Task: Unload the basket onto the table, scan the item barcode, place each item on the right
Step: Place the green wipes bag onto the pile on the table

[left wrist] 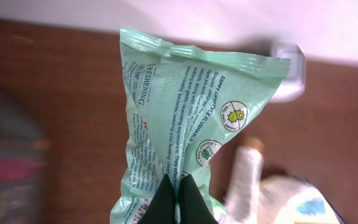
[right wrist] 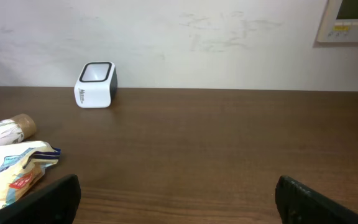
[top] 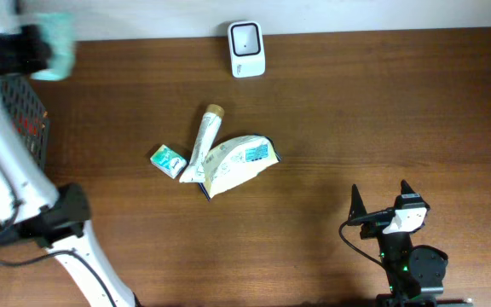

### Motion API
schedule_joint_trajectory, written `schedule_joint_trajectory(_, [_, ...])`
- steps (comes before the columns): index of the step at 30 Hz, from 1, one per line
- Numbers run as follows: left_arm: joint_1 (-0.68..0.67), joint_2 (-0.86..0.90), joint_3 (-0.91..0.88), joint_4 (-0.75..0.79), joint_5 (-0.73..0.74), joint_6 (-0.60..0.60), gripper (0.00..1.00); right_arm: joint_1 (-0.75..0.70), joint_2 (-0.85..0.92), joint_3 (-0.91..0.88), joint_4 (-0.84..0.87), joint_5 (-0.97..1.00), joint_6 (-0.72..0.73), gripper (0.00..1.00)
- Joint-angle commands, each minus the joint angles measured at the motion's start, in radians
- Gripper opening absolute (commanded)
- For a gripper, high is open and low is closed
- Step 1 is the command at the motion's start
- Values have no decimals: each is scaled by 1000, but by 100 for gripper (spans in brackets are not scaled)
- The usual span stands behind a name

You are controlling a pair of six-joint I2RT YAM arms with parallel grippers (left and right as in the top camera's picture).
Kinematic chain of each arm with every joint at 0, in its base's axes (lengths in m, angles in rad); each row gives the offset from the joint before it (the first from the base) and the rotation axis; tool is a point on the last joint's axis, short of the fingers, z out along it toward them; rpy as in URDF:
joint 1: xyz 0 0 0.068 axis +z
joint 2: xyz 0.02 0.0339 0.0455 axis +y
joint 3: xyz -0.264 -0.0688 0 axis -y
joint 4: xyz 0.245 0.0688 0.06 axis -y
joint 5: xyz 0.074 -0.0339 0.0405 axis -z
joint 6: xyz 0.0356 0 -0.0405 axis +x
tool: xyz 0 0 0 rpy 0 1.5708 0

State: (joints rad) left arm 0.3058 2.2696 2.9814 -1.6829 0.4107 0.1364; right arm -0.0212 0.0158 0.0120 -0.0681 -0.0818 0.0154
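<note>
Left wrist: green packet (left wrist: 185, 118) lengthwise vertical

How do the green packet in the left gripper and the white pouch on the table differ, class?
The green packet is mint green; the white pouch is cream-white with blue print. The green packet is held in the air, pinched by the shut left gripper; the white pouch lies on the table beside a tube, ungripped. Both are soft printed packs.
</note>
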Motion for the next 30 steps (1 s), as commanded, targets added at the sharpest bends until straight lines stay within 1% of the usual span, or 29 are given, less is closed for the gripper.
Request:
schedule_joint_trajectory(1, [-173, 13, -228, -5, 27, 54, 0, -5, -8, -6, -3, -12, -1, 99])
schedule_joint_trajectory(3, [-260, 13, -386, -6, 26, 96, 0, -5, -8, -6, -3, -12, -1, 99])
schedule_joint_trajectory(4, [-324, 13, -520, -6, -3, 105, 0, -5, -8, -6, -3, -12, -1, 99])
schedule_joint_trajectory(7, [-431, 12, -772, -6, -90, 105, 0, -5, -8, -6, -3, -12, -1, 99])
schedule_joint_trajectory(8, [-466, 12, -846, -6, -93, 118, 0, -5, -8, -6, -3, -12, 0, 99])
schedule_joint_trajectory(9, [-500, 12, -897, -6, -93, 129, 0, -5, -8, -6, -3, -12, -1, 99])
schedule_joint_trajectory(10, [-525, 12, -908, -6, -93, 133, 0, -5, -8, -6, -3, -12, -1, 99])
schedule_joint_trajectory(13, [-589, -8, -907, -6, -93, 173, 0, -5, -8, -6, -3, -12, -1, 99])
schedule_joint_trajectory(14, [-613, -17, -907, -6, -93, 175, 3, -5, -8, -6, -3, -12, 0, 99])
schedule_joint_trajectory(15, [-641, -21, -907, -6, -93, 193, 24, -5, -8, -6, -3, -12, -1, 99])
schedule_joint_trajectory(16, [-661, -22, -907, -6, -95, 206, 38, -5, -8, -6, -3, -12, -1, 99])
schedule_joint_trajectory(17, [-689, -22, -906, -6, -114, 217, 65, -5, -8, -6, -3, -12, -1, 99])
schedule_joint_trajectory(18, [-700, -23, -902, -6, -145, 217, 82, -5, -8, -6, -3, -12, -1, 99])
schedule_joint_trajectory(19, [-705, -31, -889, -6, -176, 217, 89, -5, -8, -6, -3, -12, -1, 99])
schedule_joint_trajectory(20, [-701, -48, -859, -6, -180, 216, 90, -5, -8, -6, -3, -12, -1, 99])
schedule_joint_trajectory(22, [-669, -92, -760, -6, -192, 182, 99, -5, -8, -6, -3, -12, 0, 99])
schedule_joint_trajectory(25, [-563, -171, -516, 41, -251, 87, 99, -5, -8, -6, -3, -12, -1, 99])
schedule_joint_trajectory(26, [-500, -200, -422, 77, -293, 61, 100, -5, -8, -6, -3, -12, -1, 99])
schedule_joint_trajectory(28, [-378, -236, -307, 151, -330, 43, 99, -5, -8, -6, -3, -12, -1, 99])
schedule_joint_trajectory(30, [-251, -255, -253, 219, -329, 34, 99, -5, -8, -6, -3, -12, -1, 99])
